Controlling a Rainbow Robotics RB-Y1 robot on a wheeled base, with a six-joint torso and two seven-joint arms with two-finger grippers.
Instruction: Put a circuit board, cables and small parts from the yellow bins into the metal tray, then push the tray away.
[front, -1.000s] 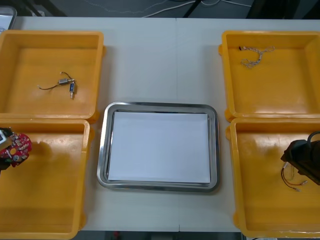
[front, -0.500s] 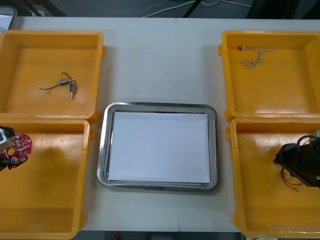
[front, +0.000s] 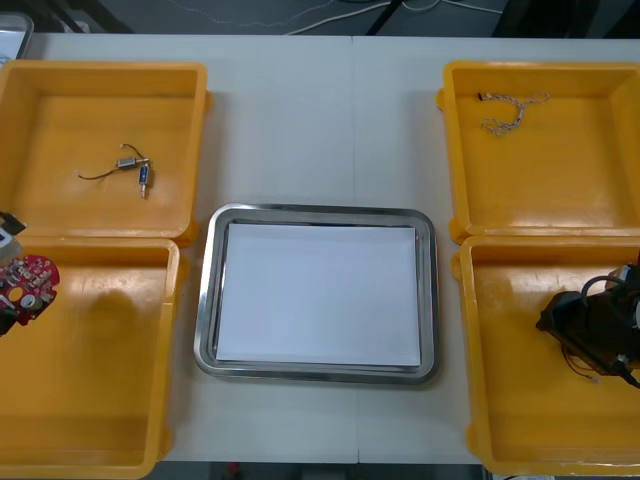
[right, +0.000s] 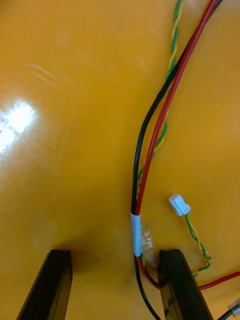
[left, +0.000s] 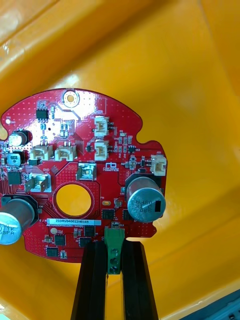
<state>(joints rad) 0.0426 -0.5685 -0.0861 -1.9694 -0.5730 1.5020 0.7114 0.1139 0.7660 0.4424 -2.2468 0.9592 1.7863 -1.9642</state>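
Red circuit board (left: 80, 175) is held clamped by left pincer (left: 114, 245), left of metal tray (front: 205, 300), shifted slightly. Right pincer (right: 115, 252), spread wide right of tray, is brought closer astride red-black cable (right: 150, 135); grasp judged imminent.

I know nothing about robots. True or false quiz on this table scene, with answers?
1. The left end effector grips the round red circuit board by a green part. True.
2. The shiny metal tray already holds a cable. False: its white inside is bare.
3. The right end effector is shut on a cable. False: it is open, the red and black cable between its fingers.
4. The twisted blue and white cable lies in the far right yellow plastic bin. True.
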